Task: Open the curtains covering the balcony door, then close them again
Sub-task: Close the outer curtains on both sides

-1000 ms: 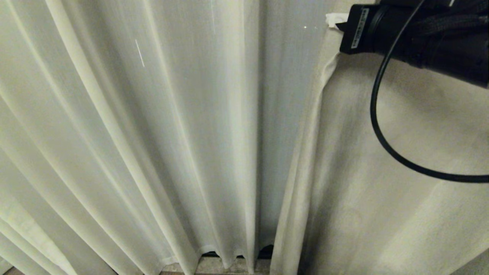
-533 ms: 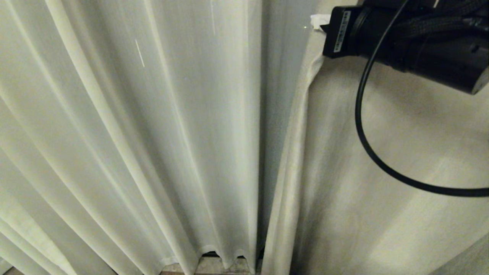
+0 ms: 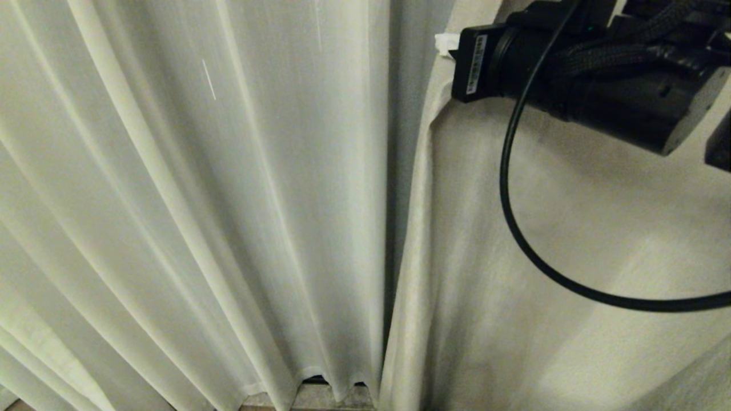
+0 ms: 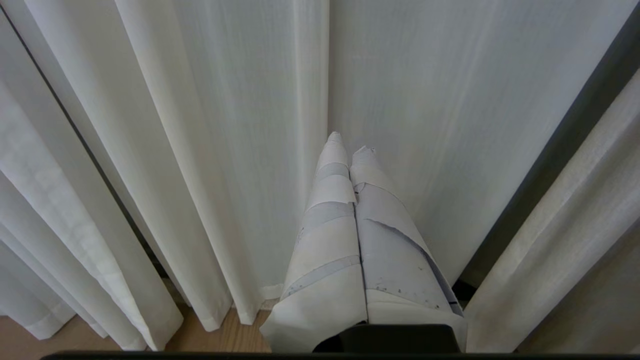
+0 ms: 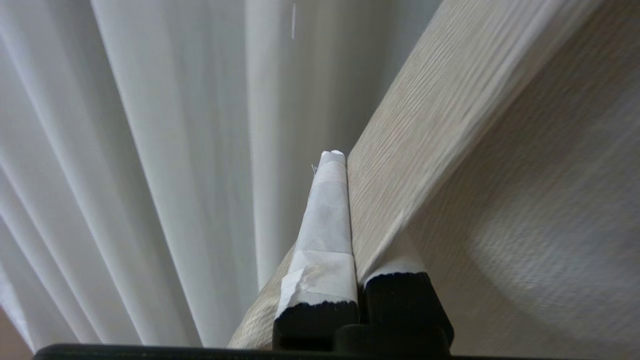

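- The curtains (image 3: 559, 228) hang full-length: cream woven panel on the right, sheer layer (image 3: 200, 200) left, hems just above the wooden floor (image 4: 220, 340).
- Right gripper (image 5: 345, 210) is pinched tight on the woven panel's edge.
- Left gripper (image 4: 350, 150) is closed, empty, near the sheer.

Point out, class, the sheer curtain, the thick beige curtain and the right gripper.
sheer curtain (image 3: 228, 200): head view, on its middle pleats.
thick beige curtain (image 3: 571, 228): head view, on its flat face below the arm.
right gripper (image 5: 345, 165): right wrist view, at the fingertips, which are pinching the beige curtain's edge.
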You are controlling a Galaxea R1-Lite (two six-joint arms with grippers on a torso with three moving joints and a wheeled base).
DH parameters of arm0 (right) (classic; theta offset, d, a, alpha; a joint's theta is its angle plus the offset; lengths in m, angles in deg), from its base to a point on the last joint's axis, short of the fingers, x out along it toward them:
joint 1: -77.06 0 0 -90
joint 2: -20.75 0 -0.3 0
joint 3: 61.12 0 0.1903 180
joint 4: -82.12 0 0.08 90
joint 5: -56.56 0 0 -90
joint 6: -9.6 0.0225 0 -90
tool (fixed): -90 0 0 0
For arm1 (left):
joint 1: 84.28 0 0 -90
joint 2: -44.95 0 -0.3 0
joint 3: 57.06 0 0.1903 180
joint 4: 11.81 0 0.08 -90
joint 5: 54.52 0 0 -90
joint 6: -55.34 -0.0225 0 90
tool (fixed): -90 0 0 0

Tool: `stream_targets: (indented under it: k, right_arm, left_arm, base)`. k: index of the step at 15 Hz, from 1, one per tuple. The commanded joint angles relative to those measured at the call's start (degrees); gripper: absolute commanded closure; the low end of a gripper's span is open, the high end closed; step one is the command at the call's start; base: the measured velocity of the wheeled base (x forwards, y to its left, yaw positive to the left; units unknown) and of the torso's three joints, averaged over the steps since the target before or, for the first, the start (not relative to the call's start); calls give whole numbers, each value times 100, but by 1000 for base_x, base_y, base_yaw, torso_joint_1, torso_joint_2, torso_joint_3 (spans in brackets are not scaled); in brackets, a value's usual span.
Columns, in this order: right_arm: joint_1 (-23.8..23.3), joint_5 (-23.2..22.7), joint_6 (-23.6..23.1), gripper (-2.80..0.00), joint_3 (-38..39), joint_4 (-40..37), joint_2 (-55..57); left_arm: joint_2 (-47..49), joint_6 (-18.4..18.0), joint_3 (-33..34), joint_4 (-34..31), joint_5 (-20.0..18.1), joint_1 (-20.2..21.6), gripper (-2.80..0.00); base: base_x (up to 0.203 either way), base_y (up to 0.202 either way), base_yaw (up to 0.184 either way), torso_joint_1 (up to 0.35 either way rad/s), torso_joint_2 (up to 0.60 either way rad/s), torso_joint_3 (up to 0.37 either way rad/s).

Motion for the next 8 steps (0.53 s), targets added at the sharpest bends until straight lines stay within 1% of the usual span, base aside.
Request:
stream_targets:
  k: [1,8]
  right_arm:
    - [84,5,-27,0,-1,87,151]
    - [285,12,-28,0,-7,387,369]
  left_arm:
    - [-2,5,0,1,5,0,0]
    - [-2,5,0,1,0,0,0]
  base:
    - [0,0,0,0,0,0]
    - [0,0,0,0,0,0]
